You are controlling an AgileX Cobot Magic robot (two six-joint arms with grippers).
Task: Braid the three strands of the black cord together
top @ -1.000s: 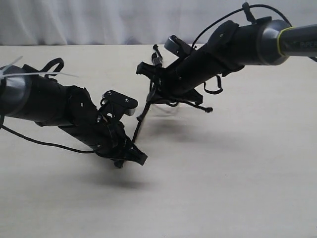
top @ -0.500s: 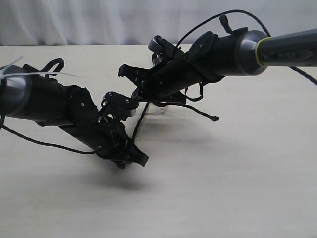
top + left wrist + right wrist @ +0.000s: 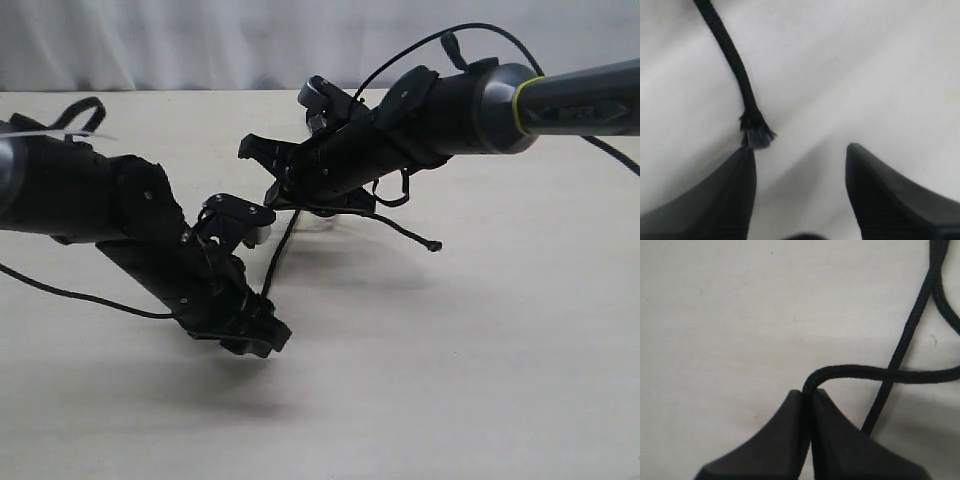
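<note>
L gripper (image 3: 262,338), nearest, is hanging low over the table (image 3: 480,380) w/ fingers spread, gripping nothing. In the left wrist view a strand (image 3: 737,75) is lying flat, its frayed tip (image 3: 758,136) just beside one finger (image 3: 715,200), not btwn them. Further back, R gripper (image 3: 295,198) is pinching another strand (image 3: 850,368) tight at a bend. The black cord (image 3: 285,240) is running btwn the arms, its head hidden under the R arm.

Risk, imo: L closing now could be missing the off-centre tip, and R pulling could be dragging the strands out of order.

Only the wrist views are showing finger states up close. Only the exterior view is showing a loose end (image 3: 432,245) trailing right.
</note>
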